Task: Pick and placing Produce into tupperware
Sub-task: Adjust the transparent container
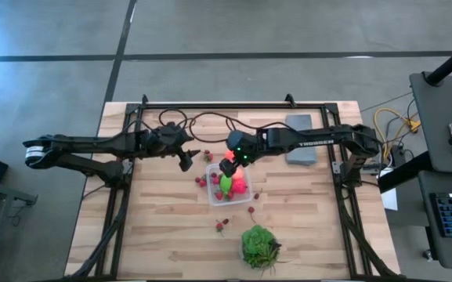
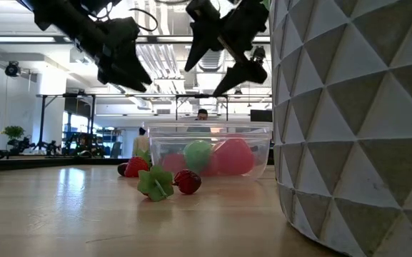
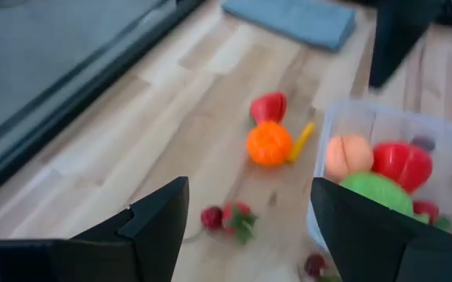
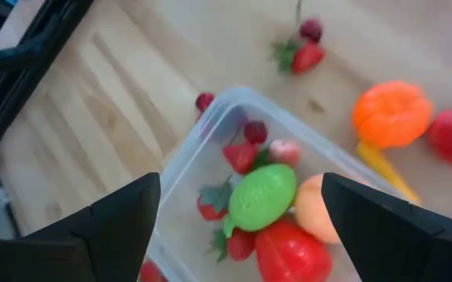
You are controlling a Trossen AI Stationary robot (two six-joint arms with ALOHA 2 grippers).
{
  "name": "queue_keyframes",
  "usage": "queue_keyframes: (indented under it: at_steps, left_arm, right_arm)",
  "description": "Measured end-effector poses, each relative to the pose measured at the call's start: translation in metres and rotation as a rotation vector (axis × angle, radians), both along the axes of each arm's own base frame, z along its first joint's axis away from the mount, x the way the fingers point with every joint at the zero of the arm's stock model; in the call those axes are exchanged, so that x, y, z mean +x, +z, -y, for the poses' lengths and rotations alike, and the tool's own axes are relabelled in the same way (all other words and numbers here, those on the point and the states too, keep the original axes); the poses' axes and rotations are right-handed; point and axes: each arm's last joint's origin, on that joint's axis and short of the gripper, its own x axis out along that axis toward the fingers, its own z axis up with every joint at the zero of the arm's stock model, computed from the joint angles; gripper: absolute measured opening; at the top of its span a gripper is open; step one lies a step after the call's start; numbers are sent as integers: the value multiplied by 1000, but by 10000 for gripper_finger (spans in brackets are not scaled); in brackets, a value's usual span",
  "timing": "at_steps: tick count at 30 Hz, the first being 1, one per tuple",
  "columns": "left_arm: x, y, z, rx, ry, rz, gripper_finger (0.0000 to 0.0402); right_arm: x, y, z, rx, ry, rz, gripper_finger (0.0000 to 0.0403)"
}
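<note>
Nearest the front edge of the wooden table [image 1: 163, 235] sits a green leafy bunch [image 1: 258, 244], alone and well apart from the rest. Just beyond it lie two small red berries [image 1: 221, 226] on the bare wood, and another berry [image 1: 251, 209] lies closer to the container's corner. Past those stands the tupperware [image 1: 212, 196], a clear squarish tub near the table's middle. Inside it rest a lime-green piece [image 4: 262, 196], a pink-red piece [image 4: 288, 252], a peach-coloured piece [image 4: 313, 208] and several strawberries [image 4: 240, 156]. More berries [image 1: 200, 182] lie just beside the tub's left wall.

Directly above the tupperware hangs the right gripper [image 1: 227, 167], its fingers spread wide with nothing between them; the wrist view shows the tub's contents framed between its two dark fingers [image 4: 108, 227]. To the left of the tub hovers the left gripper [image 1: 186, 163], jaws parted and empty, over bare wood. Beyond the tub, toward the back, lie an orange piece [image 3: 269, 144] and a red piece [image 3: 268, 107] touching each other, with a thin yellow piece [image 3: 301, 140] beside them. Farthest back rests a flat grey slab [image 1: 299, 139] under the right arm.
</note>
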Motion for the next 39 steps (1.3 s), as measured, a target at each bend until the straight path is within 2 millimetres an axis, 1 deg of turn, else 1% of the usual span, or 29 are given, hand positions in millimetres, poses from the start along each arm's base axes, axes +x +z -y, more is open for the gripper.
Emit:
queue_keyframes:
  at_steps: [4,8,11,14,16,20,22,25,28,32,36,39]
  left_arm:
    - [-4,-16,1,16,-34,-112,254]
    - [-8,-37,2,37,-75,-192,254]
    - [-5,-42,0,39,-70,-188,254]
    - [3,-45,-2,45,-68,-163,254]
    - [9,-52,-3,52,-84,-192,254]
    - [19,-76,-4,88,-163,-337,254]
    - [23,-87,-4,77,-189,-392,253]
    - [35,-90,-5,47,-230,-376,249]
    - [46,-91,-5,37,-255,-336,236]
    - [59,-86,-7,50,-261,-273,213]
    - [66,-87,-6,6,-312,-234,198]
    - [70,-89,-6,-7,-327,-235,194]
  right_arm:
    - [-4,20,2,-165,-28,19,350]
    - [-16,47,4,-333,-120,62,346]
    - [-28,59,7,-402,-186,52,345]
    - [-38,65,9,-450,-221,21,348]
    - [-43,67,10,-466,-232,-5,350]
    - [-49,63,10,-468,-224,-58,348]
    - [-50,62,10,-463,-227,-71,346]
    - [-53,59,9,-456,-232,-103,343]
    - [-55,57,10,-458,-226,-129,343]
    - [-57,55,10,-460,-222,-157,347]
    - [-59,52,11,-462,-219,-189,350]
    - [-60,51,12,-464,-218,-205,348]
